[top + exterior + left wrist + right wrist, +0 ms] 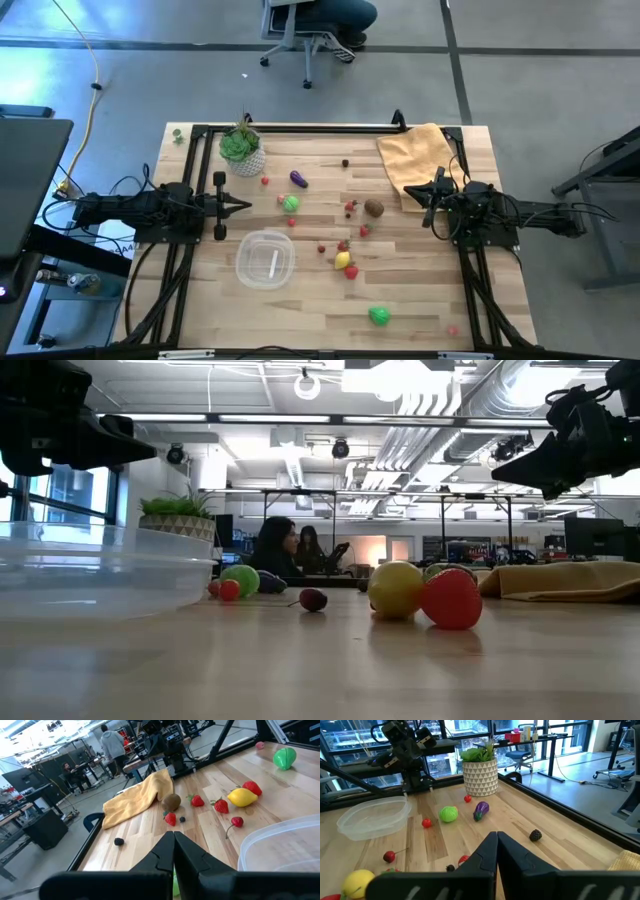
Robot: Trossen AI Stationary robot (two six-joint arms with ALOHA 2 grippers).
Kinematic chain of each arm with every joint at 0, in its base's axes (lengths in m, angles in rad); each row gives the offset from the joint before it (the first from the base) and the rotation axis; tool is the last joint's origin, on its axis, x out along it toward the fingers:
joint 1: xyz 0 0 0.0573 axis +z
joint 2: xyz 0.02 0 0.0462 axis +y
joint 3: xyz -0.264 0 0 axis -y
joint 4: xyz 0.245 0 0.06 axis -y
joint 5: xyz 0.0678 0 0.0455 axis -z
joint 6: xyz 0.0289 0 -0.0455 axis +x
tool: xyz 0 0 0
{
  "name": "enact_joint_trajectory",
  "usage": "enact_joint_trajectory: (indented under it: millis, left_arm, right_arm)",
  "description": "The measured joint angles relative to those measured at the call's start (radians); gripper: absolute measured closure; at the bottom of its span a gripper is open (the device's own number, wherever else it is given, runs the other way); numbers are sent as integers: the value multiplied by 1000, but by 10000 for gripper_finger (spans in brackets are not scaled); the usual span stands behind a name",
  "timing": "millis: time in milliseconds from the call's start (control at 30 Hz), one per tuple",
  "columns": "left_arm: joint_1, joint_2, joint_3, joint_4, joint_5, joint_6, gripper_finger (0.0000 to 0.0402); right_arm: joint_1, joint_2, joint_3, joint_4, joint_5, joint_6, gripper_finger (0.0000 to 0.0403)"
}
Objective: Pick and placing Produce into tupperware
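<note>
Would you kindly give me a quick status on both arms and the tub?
Left end effector shut, right end effector shut, both empty. Tupperware empty; produce like the lemon loose on table. Nothing blocking.

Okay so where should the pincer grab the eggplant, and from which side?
Grip the eggplant across its purple body, coming from above. It lies on its side in open space, clear of the green piece beside it. The stem end looks too narrow to hold well.

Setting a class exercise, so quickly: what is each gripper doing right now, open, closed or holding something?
Left gripper: closed, holding nothing, above the table beside the tupperware.
Right gripper: closed, holding nothing, near the yellow cloth.
</note>
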Motion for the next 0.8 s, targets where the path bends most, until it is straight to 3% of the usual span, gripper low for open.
enact_joint_trajectory:
  millis: [433,567,800]
  left_arm:
    - [0,0,0,37,-7,-20,401]
    - [0,0,0,139,9,-213,401]
    - [0,0,0,433,-50,-545,401]
  right_arm:
    - [0,0,0,0,0,1,402]
    - [0,0,0,0,0,2,402]
    - [0,0,0,0,20,5,402]
